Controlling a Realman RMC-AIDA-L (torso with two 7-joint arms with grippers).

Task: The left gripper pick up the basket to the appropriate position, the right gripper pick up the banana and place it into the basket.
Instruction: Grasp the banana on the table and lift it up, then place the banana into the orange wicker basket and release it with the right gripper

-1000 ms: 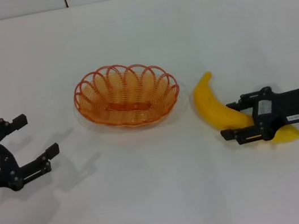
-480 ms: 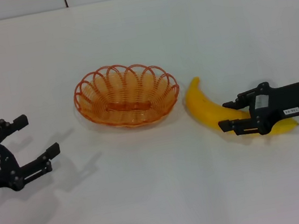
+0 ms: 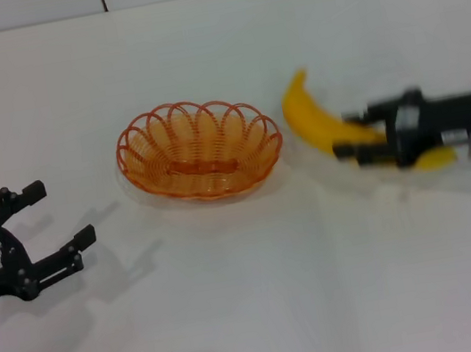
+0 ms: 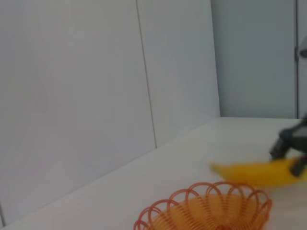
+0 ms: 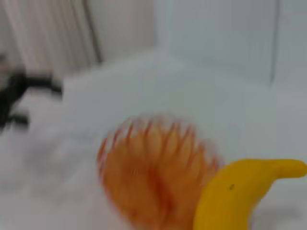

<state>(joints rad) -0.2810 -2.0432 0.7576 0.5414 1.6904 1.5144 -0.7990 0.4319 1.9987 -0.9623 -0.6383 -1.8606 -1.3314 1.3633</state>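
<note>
Two grippers — right gripper (image 3: 359,144) pinches the banana (image 3: 318,126), lifted just beside the basket (image 3: 199,149). Left gripper (image 3: 49,225) spread wide, well apart above the white table (image 3: 258,308).

The setting is a robot test cell or laboratory. A plain white table (image 3: 259,316) serves as the work surface. Flat, pale wall panels (image 4: 72,96) with narrow vertical seams enclose it. No household furnishings or shop fittings appear; only the props and the two robot arms occupy the table.
</note>
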